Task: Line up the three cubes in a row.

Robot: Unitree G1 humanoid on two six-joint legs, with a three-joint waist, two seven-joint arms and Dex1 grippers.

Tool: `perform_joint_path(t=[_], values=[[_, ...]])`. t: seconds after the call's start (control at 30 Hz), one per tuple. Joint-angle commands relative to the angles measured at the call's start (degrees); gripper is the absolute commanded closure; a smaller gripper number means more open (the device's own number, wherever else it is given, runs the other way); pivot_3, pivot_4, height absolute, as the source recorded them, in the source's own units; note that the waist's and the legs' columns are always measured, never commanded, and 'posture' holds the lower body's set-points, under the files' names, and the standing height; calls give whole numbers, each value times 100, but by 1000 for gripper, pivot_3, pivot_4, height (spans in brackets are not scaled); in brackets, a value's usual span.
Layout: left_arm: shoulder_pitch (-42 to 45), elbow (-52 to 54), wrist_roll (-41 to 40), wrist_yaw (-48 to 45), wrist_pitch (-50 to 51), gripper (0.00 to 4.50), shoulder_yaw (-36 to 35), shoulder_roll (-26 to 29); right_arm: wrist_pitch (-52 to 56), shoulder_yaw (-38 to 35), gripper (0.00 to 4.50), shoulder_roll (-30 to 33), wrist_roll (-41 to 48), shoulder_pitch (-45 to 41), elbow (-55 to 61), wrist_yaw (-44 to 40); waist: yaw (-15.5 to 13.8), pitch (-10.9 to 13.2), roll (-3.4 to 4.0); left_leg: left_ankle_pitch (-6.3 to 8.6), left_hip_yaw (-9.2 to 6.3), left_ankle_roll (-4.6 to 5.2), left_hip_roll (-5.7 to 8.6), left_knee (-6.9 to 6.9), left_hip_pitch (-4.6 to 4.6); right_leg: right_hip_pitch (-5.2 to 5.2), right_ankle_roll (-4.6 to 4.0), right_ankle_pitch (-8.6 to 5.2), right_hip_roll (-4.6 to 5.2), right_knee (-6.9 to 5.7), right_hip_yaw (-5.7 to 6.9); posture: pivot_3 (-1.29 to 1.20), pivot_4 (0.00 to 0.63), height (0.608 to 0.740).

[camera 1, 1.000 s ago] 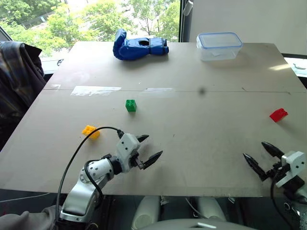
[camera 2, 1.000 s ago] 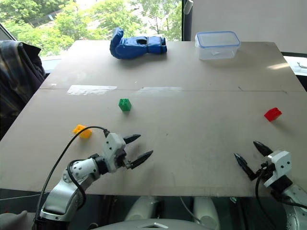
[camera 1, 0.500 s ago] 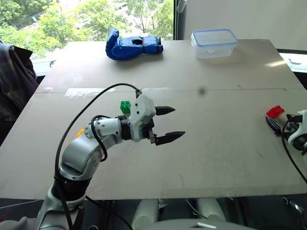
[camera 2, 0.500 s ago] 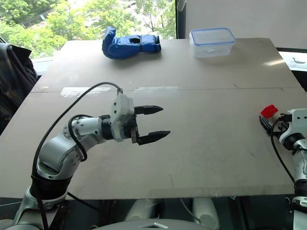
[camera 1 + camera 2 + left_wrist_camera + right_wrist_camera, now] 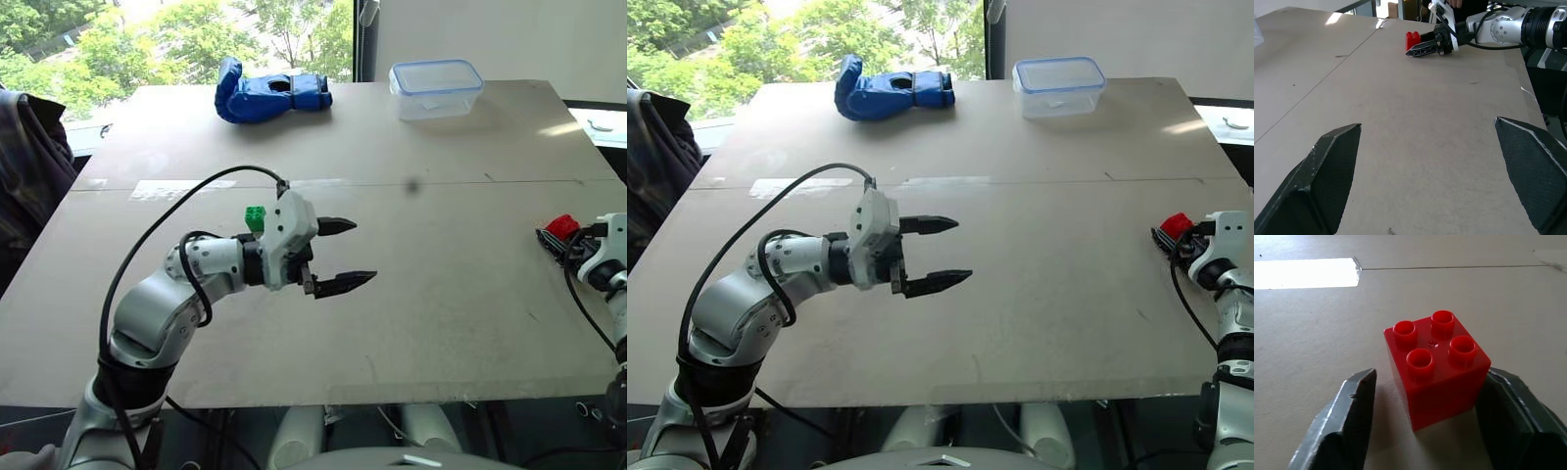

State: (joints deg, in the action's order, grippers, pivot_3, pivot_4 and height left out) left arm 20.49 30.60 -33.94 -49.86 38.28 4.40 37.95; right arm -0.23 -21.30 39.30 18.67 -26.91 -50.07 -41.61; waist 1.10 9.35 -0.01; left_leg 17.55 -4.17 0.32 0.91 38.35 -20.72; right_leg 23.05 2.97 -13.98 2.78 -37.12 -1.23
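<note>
Reaching out to the far right edge of the head views since a second ago, the right gripper (image 5: 1422, 431) is closing around the red cube (image 5: 1436, 366), one finger touching, the other just apart. Risk: an off-centre pinch twisting it away. The left gripper (image 5: 338, 257), raised mid-frame, is hanging wide open and empty, hiding part of the green cube (image 5: 256, 217). No writing is legible.

Bright, even daylight from the window behind the far edge of the grey matte tabletop (image 5: 441, 255). Overexposed white patch on that surface in the right wrist view. Soft, faint shadows. Sharp throughout; only near fingertips in the wrist views slightly soft.
</note>
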Motion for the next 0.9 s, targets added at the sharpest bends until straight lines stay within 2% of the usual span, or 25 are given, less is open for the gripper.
perform_joint_path(t=[0.03,0.2,0.37,0.5,0.6,0.73,0.9], values=[[-22,148,-23,-3,-153,0,-146,41,-123,-15,2921,48,-18,24,28,-120,0,0,0,0,0,0,0,0,0,0,0,0,0,0,-1,0,150,740],[-149,175,34,14,-223,0,-135,79,34,4,2921,-70,129,751,1105,-312,-22,0,0,0,-7,-1,-1,-1,-1,0,0,0,0,-2,0,0,150,740],[-303,189,12,-63,-276,0,-120,150,799,533,2921,-301,695,2129,3885,-971,-22,-1,2,0,-14,0,-3,-2,-2,1,0,0,2,-5,-1,0,150,740],[-403,-13,253,-281,-486,0,35,311,826,1103,2921,-192,776,2562,5010,-1671,1,5,5,12,-5,20,-2,4,9,3,1,0,1,-30,-6,0,150,740],[-411,-160,371,-498,-681,0,158,354,193,1564,2921,-148,511,2325,4838,-2374,-12,10,-1,10,-4,19,0,12,15,1,1,-1,-3,-39,-5,0,150,740],[-365,-213,525,-708,-823,0,269,437,-644,2028,2921,-156,235,1611,3664,-3381,-8,17,-11,10,0,19,3,22,19,-1,1,-1,-5,-47,-5,0,150,740],[-217,-263,593,-788,-852,0,288,427,-1203,2285,2921,-394,311,674,2127,-4765,-24,23,-18,-4,-11,-6,1,21,6,8,-1,-1,-4,-47,5,0,150,740]])
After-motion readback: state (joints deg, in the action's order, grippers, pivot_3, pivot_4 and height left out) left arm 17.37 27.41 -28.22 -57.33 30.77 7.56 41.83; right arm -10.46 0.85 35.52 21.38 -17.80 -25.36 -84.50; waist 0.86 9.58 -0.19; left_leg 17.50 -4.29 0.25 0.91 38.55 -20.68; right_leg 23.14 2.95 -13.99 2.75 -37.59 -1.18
